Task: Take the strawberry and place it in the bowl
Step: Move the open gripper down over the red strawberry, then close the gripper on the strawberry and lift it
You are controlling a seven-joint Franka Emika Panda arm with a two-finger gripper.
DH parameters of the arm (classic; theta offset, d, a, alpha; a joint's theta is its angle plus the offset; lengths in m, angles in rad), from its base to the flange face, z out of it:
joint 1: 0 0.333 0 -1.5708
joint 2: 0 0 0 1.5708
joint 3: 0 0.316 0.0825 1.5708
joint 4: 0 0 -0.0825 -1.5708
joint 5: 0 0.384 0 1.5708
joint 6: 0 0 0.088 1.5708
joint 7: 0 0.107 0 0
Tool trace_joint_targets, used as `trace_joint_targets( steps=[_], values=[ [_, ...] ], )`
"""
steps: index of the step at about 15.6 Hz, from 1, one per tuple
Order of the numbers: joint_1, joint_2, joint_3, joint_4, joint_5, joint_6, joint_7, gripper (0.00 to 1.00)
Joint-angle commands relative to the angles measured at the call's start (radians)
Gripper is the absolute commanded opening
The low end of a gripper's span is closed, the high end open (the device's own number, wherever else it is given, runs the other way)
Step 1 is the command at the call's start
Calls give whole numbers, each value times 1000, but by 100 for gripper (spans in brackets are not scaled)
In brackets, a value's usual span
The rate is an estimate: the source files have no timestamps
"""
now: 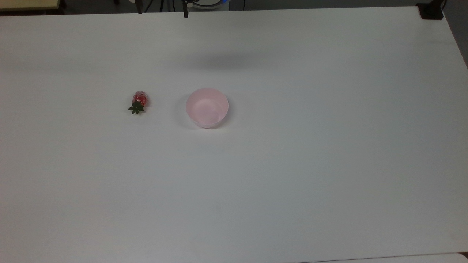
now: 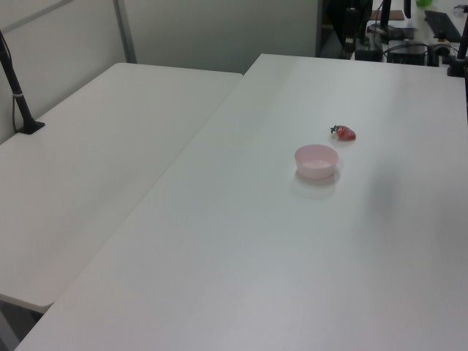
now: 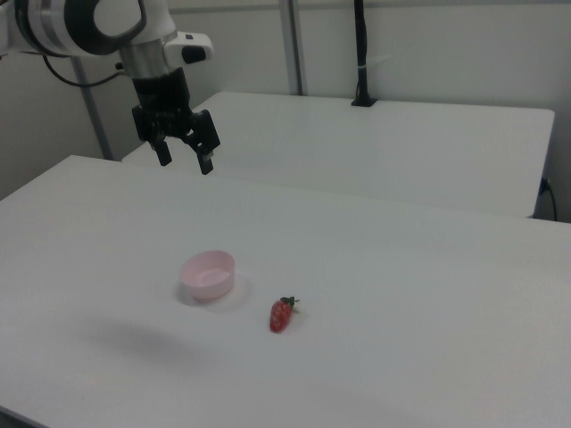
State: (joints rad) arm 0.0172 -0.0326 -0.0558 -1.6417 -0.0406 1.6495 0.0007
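The toy strawberry [image 1: 139, 102] lies on its side on the white table [image 1: 292, 164], near the pale pink bowl [image 1: 207, 107] but not touching it; in the top view it sits to the bowl's left, leafy cap toward the bottom of the frame. The bowl is empty, so the pick is not yet begun.

Risks, judged from this layout: the strawberry is small, glossy and tapered, so if you close the fingers along its length or off-centre, it will likely squirt out or roll. Descend too far and the fingertips strike the table. The bowl is light plastic; a low carry could clip its rim and shove or tip it, and a high release could bounce the fruit out.

Arm pose: in the right view the gripper [image 3: 181, 155] hangs high above the table, pointing downward, toward the right view's upper left, well apart from both objects. Its two black fingers are spread wide with nothing between them. You must travel across and down to reach the strawberry.
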Motion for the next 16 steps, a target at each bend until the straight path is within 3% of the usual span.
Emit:
trace_joint_targets(
  steps=[1,4,6,10,16],
  values=[
    [-6,-16,-12,-63,-33,19,-155,100],
    [-55,-15,-12,-124,-110,27,-338,100],
    [-86,-1,-18,-193,-145,102,-340,100],
    [-138,23,-49,-371,-157,401,-308,100],
    [-149,203,-47,-391,-202,576,-300,100]
  ],
)
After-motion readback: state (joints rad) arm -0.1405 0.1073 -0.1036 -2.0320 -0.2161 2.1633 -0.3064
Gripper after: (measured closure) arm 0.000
